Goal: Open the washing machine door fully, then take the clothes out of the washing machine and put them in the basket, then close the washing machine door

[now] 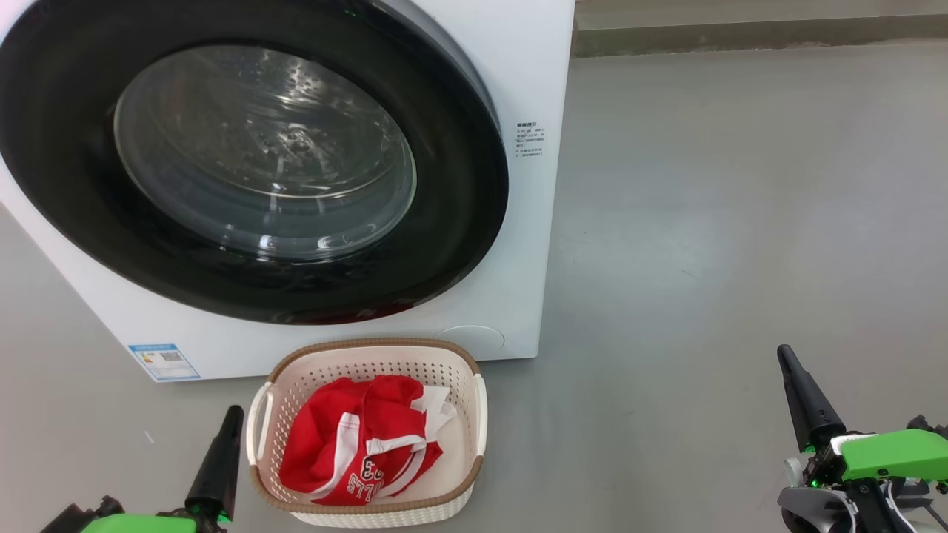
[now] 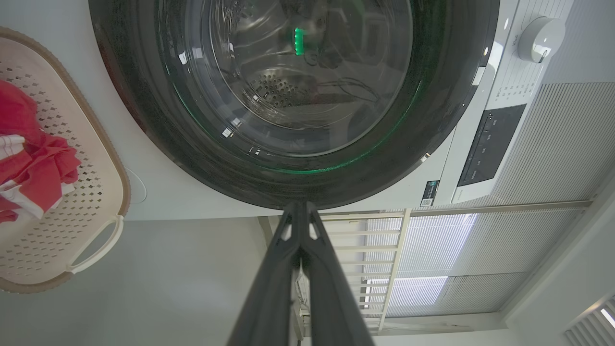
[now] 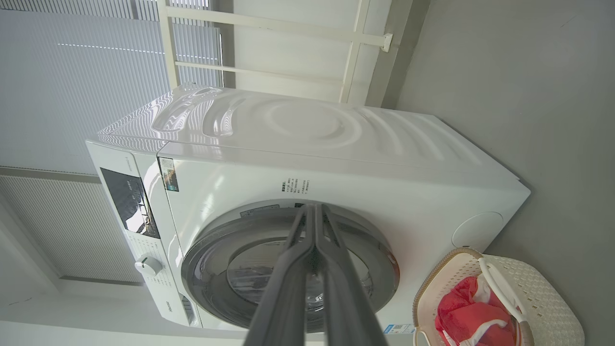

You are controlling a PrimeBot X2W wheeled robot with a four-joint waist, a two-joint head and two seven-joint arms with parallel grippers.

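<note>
Sitting shut against the washing machine [image 1: 533, 244], the door [image 1: 459, 185] shows a glossy black rim around a bulging clear window. The basket [image 1: 355, 368] stands just in front of the washing machine, holding red clothes [image 1: 326, 437] with white trim. Bare grey floor [image 1: 740, 222] opens beside the washing machine. The left gripper [image 1: 235, 411] and right gripper [image 1: 783, 354] hover in front of the washing machine, fingers pressed together, empty.
</note>
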